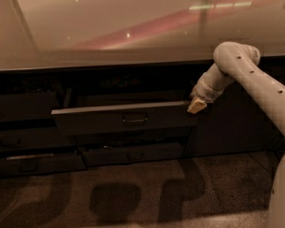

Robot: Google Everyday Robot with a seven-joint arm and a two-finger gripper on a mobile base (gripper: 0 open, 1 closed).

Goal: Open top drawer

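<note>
The top drawer is a wide dark grey-brown front with a small loop handle at its centre. It stands pulled out from the cabinet, its top edge catching light. My gripper sits at the drawer front's upper right corner, at the end of the white arm that comes in from the right. It is well to the right of the handle.
A pale glossy countertop overhangs the cabinets. Below the open drawer is a shallower drawer front, also slightly out. More dark drawers lie to the left, a plain cabinet door to the right. Speckled floor lies in front.
</note>
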